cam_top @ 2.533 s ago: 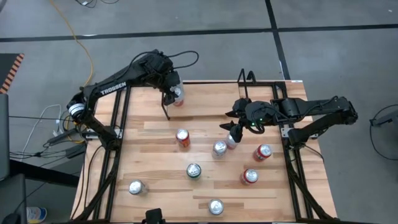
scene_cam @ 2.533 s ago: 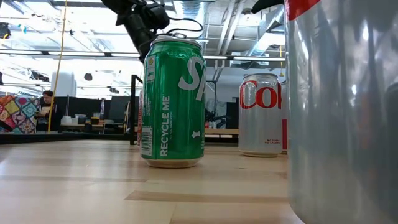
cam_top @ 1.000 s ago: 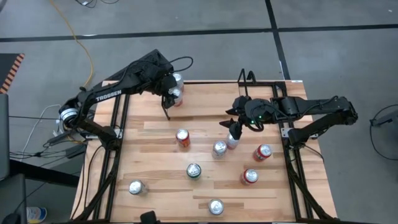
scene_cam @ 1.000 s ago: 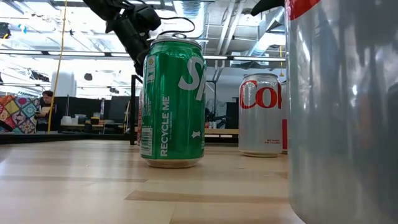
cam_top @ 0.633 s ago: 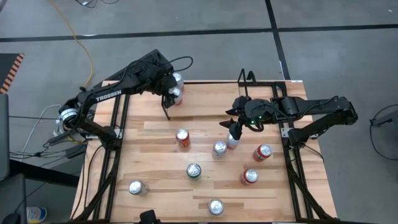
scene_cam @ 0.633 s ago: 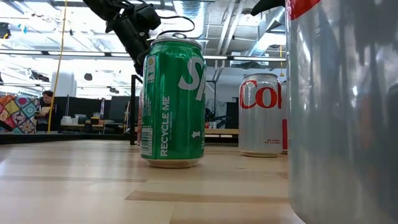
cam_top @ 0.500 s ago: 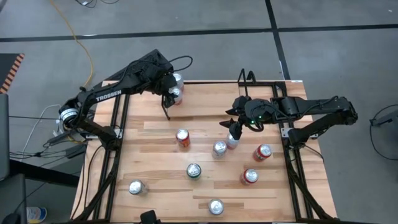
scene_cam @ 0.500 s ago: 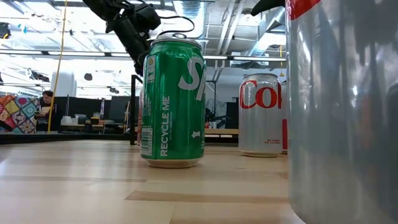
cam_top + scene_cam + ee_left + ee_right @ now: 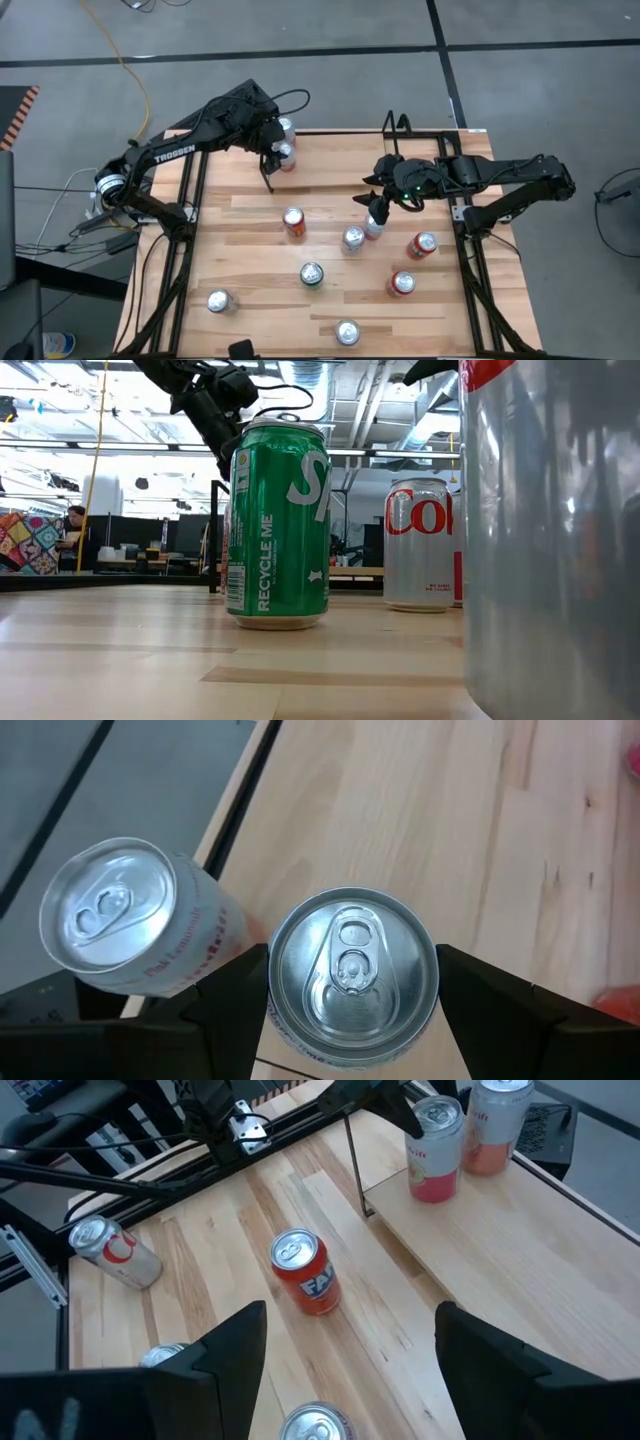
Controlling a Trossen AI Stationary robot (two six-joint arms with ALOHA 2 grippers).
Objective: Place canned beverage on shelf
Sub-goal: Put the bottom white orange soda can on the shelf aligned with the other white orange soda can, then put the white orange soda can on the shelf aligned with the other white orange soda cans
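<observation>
Left tool: clamped on upright can
Shelf: directly beneath held can, second can just beside
Right tool: apart, empty

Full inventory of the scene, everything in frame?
shelf: 1, black wire with light wood floor, far edge of table
free can: 1, silver with pink-red print, standing on shelf
held can: 1, silver, on shelf beside the free can
Fanta can: 1, orange-red, mid table
Sprite can: 1, green, nearer the front
red-and-silver cans: 2, table's right side
silver cans: 4, two mid table, two at the front
table: 1, light wood, black frame
person: 1, far back in room
left hand: shut on held can
right hand: open, above mid table
</observation>
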